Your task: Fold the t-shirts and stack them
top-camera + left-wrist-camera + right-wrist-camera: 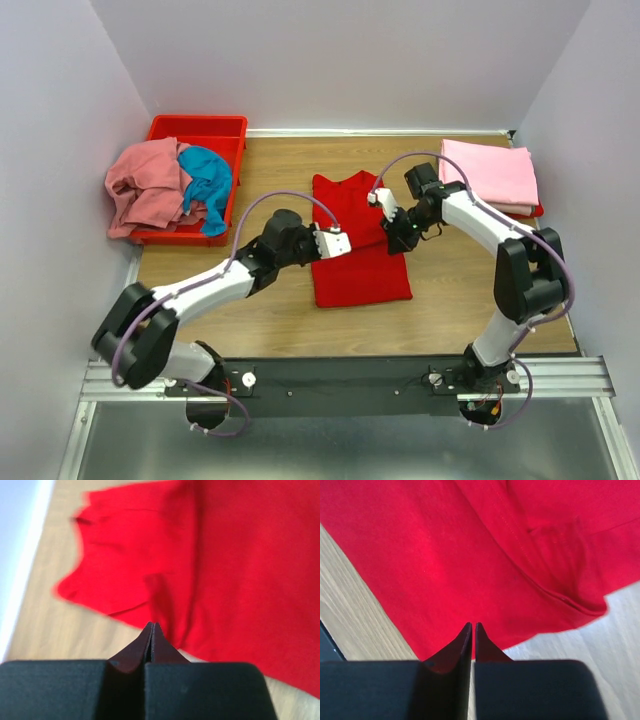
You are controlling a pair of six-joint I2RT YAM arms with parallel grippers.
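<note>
Top external alone shows seemingly folded pink t-shirts (490, 172).

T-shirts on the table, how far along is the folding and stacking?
Done: a folded light pink cloth t-shirt lies flat at the far right. In hand: the bright red cloth t-shirt lies in the middle, folded narrow, with the left tool and right tool shut at its edges. Left: the salmon pink t-shirt and teal blue t-shirt sit crumpled on the red plastic bin.
</note>
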